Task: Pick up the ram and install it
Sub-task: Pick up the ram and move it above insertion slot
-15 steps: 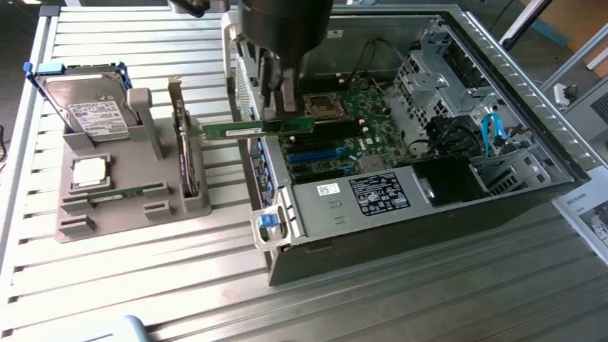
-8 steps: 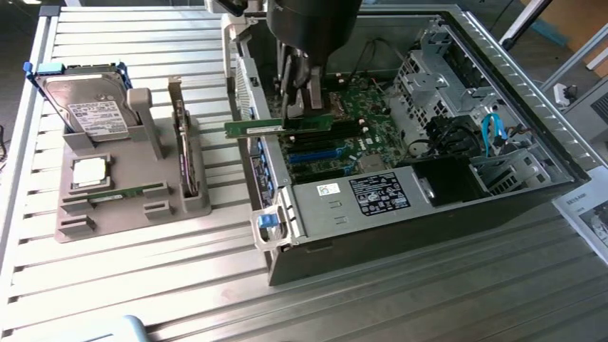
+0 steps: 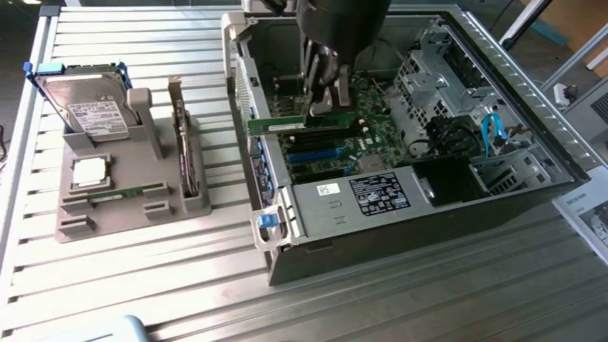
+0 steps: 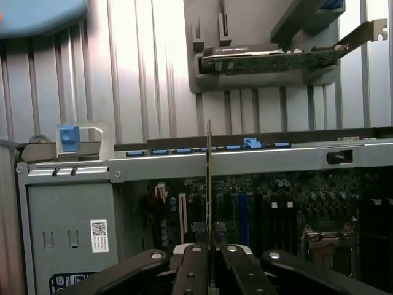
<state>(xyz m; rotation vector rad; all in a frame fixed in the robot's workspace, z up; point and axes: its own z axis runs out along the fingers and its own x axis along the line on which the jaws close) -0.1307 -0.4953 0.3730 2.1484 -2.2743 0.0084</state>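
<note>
Ram point(image 3: 285, 125): green stick, clamped between the jaws, which were closed on it. It hung level above the motherboard point(image 3: 328, 160) inside the open case point(image 3: 380, 239), not yet seated.
Case: on the counter point(image 3: 399, 306), toward the exterior view's right edge.
Holder point(image 3: 114, 203) with drive point(image 3: 90, 107) and card point(image 3: 181, 135): near the opposite edge, well apart.
Handling note: seating likely needed the stick parallel to its slot, contact edge down, a straight descent and even pressure.
</note>
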